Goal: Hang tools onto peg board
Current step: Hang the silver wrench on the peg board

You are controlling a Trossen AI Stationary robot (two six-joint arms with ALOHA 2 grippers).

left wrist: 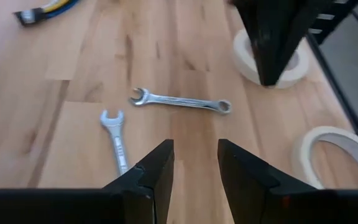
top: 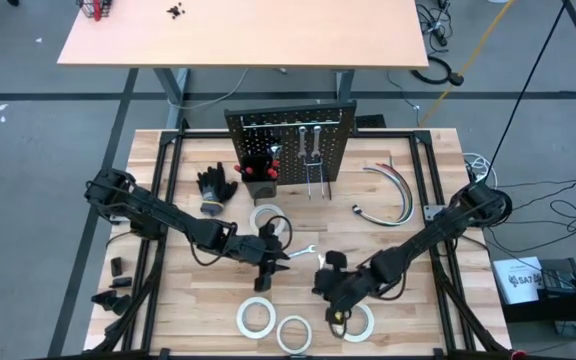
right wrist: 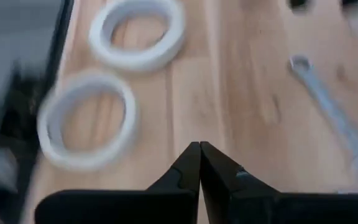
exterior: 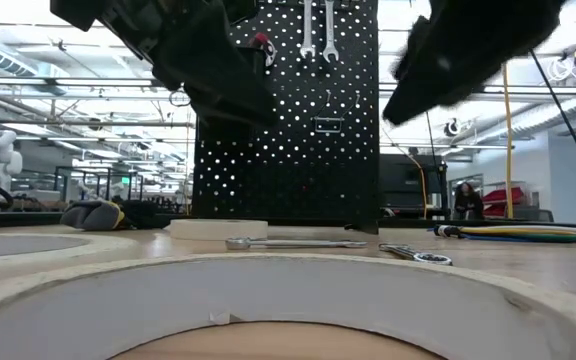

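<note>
Two silver wrenches lie flat on the wooden table, one (left wrist: 180, 102) crosswise and one (left wrist: 115, 138) partly hidden behind a finger. My left gripper (left wrist: 195, 168) (top: 271, 270) hovers open just short of them, with nothing between its fingers. My right gripper (right wrist: 199, 163) (top: 324, 288) is shut and empty above bare wood, with two white tape rolls (right wrist: 138, 34) (right wrist: 86, 121) on one side and a wrench (right wrist: 328, 109) on the other. The peg board (top: 288, 150) stands upright at the far middle, with two wrenches (exterior: 318, 30) hanging on it.
Black gloves (top: 215, 188) lie left of the peg board and curved hoses (top: 393, 190) to its right. Another tape roll (top: 268, 215) lies in front of the board and several more (top: 256, 317) (top: 358, 322) sit by the near edge. A black frame rims the table.
</note>
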